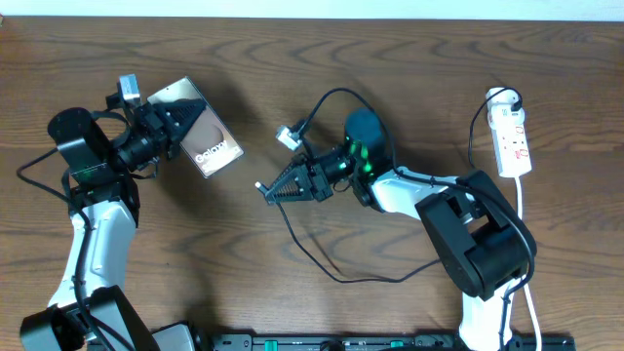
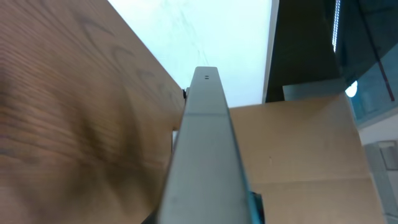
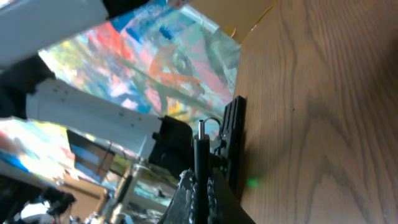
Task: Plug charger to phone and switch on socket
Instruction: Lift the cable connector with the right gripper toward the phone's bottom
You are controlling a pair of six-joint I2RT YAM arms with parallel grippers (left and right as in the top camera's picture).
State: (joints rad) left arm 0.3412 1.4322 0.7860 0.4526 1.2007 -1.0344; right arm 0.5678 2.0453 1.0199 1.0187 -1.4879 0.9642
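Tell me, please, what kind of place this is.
Probably an indoor robotics lab or workshop: a left robot arm and a right robot arm stand at a wooden table, cardboard boxes show beyond its edge, and a white power strip lies on it.

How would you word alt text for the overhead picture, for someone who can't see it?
Seen from above, two robot arms work over a wooden table: the left gripper holds the phone at a tilt, and the right gripper, apart from it, pinches the plug end of the charger. The white socket lies at the picture's upper right.
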